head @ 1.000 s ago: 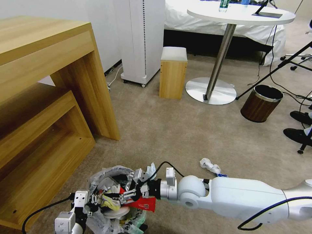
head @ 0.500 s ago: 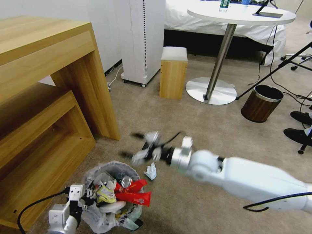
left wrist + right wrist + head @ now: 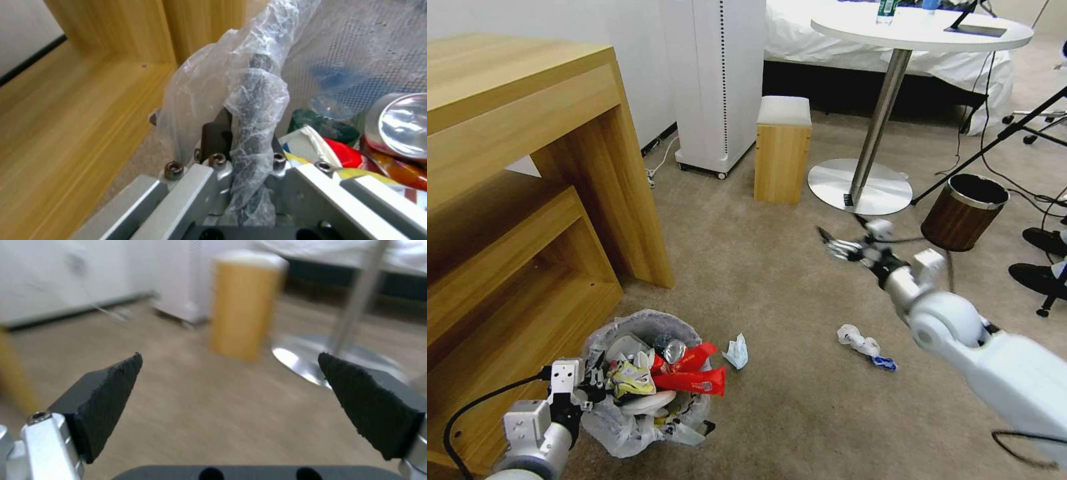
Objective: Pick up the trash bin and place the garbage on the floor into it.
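Note:
The trash bin point(image 3: 627, 427), lined with a crinkly whitish bag, sits low at the front left, heaped with litter including a red wrapper point(image 3: 690, 380) and a can point(image 3: 400, 123). My left gripper point(image 3: 590, 390) is shut on the bin's bag-wrapped rim point(image 3: 253, 100). Garbage lies on the carpet: a crumpled white paper point(image 3: 737, 351) just right of the bin, and a twisted white scrap with a blue bit point(image 3: 860, 341) farther right. My right gripper point(image 3: 844, 245) hangs open and empty above the carpet, far right of the bin; its dark fingertips point(image 3: 111, 390) stand wide apart.
A wooden desk with a low shelf point(image 3: 527, 200) borders the left. Behind stand a white tower unit point(image 3: 714, 80), a small wooden stool point(image 3: 782, 150), a round table's metal base point(image 3: 860, 187) and a brown wood-grain bin point(image 3: 964, 210). Tripod legs and a person's shoes point(image 3: 1037, 277) sit at right.
My right gripper let go of the red wrapper, which now rests in the bin, then swung up and to the right, open. The bin with my left gripper shifted slightly left.

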### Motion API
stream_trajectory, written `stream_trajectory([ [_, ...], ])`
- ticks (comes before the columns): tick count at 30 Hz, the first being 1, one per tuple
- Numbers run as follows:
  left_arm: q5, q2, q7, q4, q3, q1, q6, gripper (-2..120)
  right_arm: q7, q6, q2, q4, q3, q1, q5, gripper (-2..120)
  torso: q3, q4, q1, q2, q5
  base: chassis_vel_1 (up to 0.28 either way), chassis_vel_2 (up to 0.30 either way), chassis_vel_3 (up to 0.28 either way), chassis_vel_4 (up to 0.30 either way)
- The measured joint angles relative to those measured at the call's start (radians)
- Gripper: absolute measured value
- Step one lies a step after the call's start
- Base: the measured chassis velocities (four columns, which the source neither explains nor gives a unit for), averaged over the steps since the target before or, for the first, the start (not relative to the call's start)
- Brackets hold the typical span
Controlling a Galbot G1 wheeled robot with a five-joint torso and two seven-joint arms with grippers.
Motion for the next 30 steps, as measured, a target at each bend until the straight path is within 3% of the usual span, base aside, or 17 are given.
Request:
stream_trajectory([
  [6, -0.073, -0.028, -0.037, -0.019, -0.031, -0.009, 0.021, 0, 0.056, -0.041, 0.081, -0.015, 0.152, -0.143, -0.083, 100, 0.0, 0.0004, 0.0, 0.0, -0.0008, 0.0, 0.0, 0.0, 0.0],
  [13, -0.115, -0.077, -0.045, -0.036, -0.065, -0.015, 0.05, 0, 0.076, -0.078, 0.163, 0.0, 0.235, -0.194, -0.145, 100, 0.0, 0.0004, 0.0, 0.0, -0.0009, 0.0, 0.0, 0.0, 0.0],
  [18, -0.099, -0.138, -0.039, -0.047, -0.077, -0.015, 0.067, 0, 0.099, -0.105, 0.224, -0.007, 0.25, -0.215, -0.173, 100, 0.0, 0.0004, 0.0, 0.0, -0.0008, 0.0, 0.0, 0.0, 0.0],
  [24, -0.071, -0.166, -0.027, -0.05, -0.084, -0.018, 0.07, 0, 0.089, -0.102, 0.25, -0.021, 0.244, -0.213, -0.212, 100, 0.0, 0.0003, 0.0, 0.0, -0.0007, 0.0, 0.0, 0.0, 0.0],
  [30, -0.007, -0.243, -0.004, -0.052, -0.068, -0.008, 0.069, 0, 0.063, -0.037, 0.299, -0.035, 0.236, -0.193, -0.291, 100, 0.0, 0.0006, 0.0, 0.0, -0.0008, 0.0, 0.0, 0.0, 0.0],
])
